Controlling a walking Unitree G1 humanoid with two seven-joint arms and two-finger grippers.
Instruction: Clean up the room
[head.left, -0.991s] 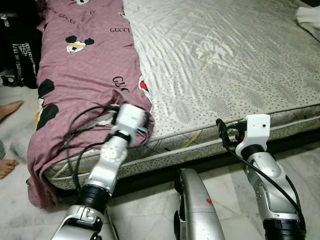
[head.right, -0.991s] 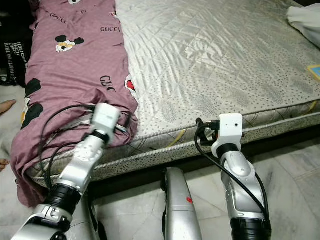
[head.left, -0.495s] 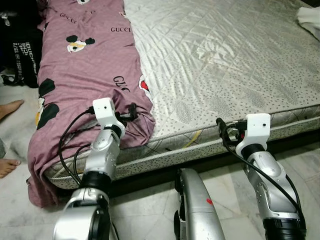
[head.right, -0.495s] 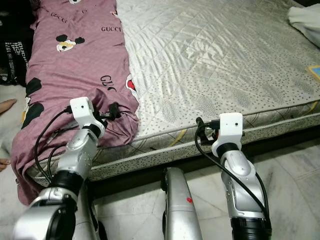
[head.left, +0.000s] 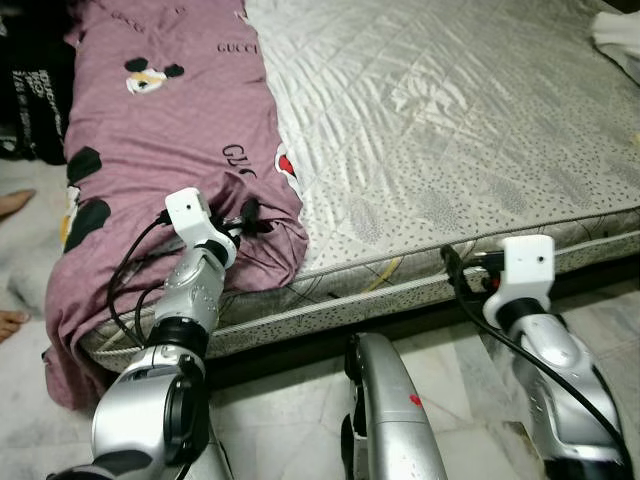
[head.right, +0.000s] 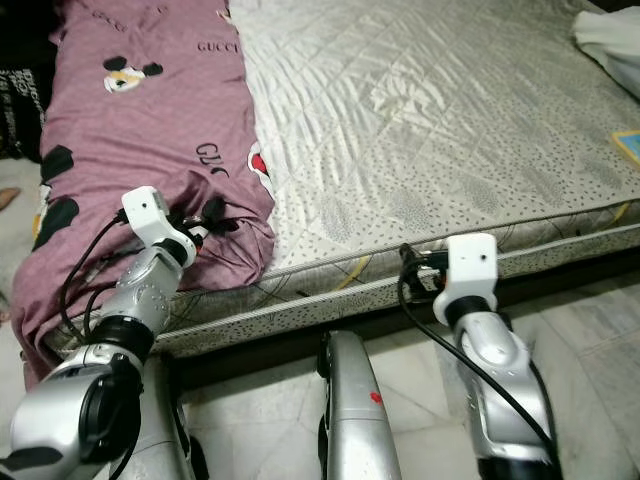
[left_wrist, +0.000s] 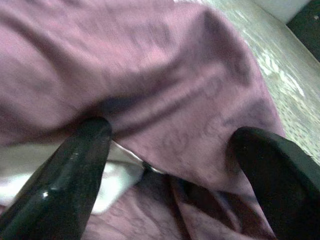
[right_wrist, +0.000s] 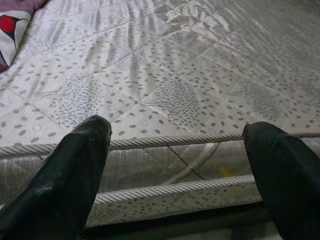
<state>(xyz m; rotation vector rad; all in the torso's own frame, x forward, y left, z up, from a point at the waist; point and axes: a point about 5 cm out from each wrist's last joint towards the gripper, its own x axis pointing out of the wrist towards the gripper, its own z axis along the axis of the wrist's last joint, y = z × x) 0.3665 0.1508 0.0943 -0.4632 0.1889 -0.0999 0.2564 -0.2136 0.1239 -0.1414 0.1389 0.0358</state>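
Note:
A purple blanket (head.left: 170, 130) with cartoon prints lies bunched along the left side of the grey quilted mattress (head.left: 450, 130), and its lower end hangs over the front corner. My left gripper (head.left: 250, 216) rests on the blanket's near corner fold. In the left wrist view it (left_wrist: 170, 165) is open, with purple cloth (left_wrist: 165, 100) and a strip of white lining bulging between the fingers. My right gripper (right_wrist: 180, 175) is open and holds nothing. It hovers just in front of the mattress's front edge (right_wrist: 165, 142), behind its white wrist block (head.left: 527, 265).
A white cloth (head.left: 620, 35) lies at the mattress's far right corner, and a small blue and yellow item (head.right: 628, 142) sits near the right edge. A person's bare feet (head.left: 12, 203) and a black bag (head.left: 35, 100) are on the floor to the left. Marble floor (head.left: 290, 430) lies below.
My left wrist has swung to the left and turned, so its fingers now point sideways into the blanket's corner fold. The right arm has moved slightly. The camera has shifted a little.

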